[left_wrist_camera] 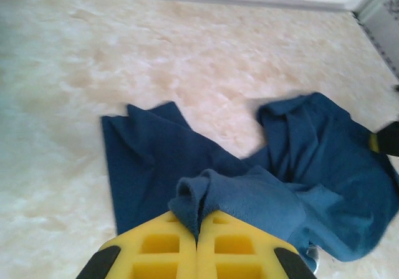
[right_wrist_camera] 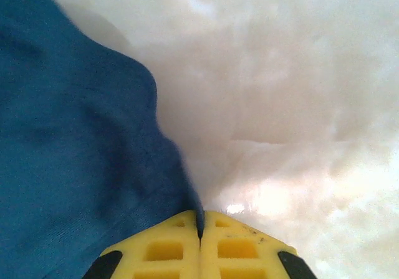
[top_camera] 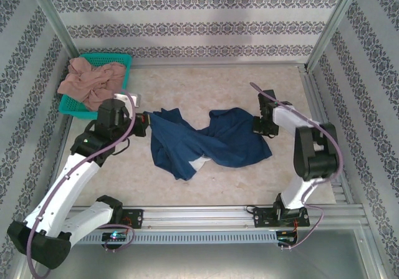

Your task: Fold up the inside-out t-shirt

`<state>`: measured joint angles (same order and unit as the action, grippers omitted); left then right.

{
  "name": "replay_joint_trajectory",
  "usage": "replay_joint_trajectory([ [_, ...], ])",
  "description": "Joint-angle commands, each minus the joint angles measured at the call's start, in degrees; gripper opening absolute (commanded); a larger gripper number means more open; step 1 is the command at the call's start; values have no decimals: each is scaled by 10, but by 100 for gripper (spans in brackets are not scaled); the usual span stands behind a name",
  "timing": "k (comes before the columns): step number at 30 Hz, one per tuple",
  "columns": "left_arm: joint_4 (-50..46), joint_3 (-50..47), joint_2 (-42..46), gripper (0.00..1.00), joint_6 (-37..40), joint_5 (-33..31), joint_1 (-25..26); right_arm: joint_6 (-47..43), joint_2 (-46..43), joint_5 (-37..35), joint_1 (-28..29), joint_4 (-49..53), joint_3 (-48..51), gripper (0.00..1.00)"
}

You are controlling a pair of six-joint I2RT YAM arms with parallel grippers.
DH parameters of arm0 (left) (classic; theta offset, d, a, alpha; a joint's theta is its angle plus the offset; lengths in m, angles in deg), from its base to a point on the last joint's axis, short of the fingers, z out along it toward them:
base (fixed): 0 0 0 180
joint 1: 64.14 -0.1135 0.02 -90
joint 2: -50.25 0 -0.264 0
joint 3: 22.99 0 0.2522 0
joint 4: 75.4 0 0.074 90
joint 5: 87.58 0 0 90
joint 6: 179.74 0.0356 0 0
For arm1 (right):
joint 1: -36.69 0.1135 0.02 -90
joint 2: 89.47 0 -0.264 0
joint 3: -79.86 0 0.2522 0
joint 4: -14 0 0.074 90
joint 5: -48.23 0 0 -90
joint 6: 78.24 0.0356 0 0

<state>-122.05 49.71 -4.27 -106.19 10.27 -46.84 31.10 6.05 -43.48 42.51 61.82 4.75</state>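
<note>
left tool (left_wrist_camera: 197, 232), right tool (right_wrist_camera: 200, 229) pinch t-shirt (top_camera: 230, 139); basket (top_camera: 112, 56) holds tan garment (top_camera: 90, 83).

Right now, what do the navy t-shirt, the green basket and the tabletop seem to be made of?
The navy t-shirt: soft matte knit, likely cotton; it bunches, with fuzzy edges. The green basket: probably moulded plastic, given its lattice wall. The tabletop: smooth, faintly glossy, marble-patterned; stone or laminate can't be told.

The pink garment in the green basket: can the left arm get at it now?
Probably not yet. The basket sits near the left gripper with nothing standing between, but that gripper is shut on the blue t-shirt and would have to let go first.
</note>
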Motion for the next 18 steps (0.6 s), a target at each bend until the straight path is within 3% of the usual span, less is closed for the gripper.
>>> replay_joint_trajectory([
  [1, 2, 74, 16, 0, 10, -16, -44, 11, -165, 50, -12, -55, 25, 0],
  [5, 20, 138, 2, 0, 12, 0, -95, 44, -283, 124, -36, -83, 57, 0],
  [10, 4, 186, -4, 0, 30, -3, -135, 47, -354, 110, -49, -44, 72, 0],
  [12, -11, 170, 7, 0, 42, -17, -140, 44, -363, 112, -52, -23, 81, 0],
  [15, -31, 117, 31, 0, 52, -28, -147, 53, -378, 172, -46, -41, 135, 0],
  [18, -61, 58, 49, 0, 53, -12, -147, 101, -391, 212, 2, -71, 217, 0],
])
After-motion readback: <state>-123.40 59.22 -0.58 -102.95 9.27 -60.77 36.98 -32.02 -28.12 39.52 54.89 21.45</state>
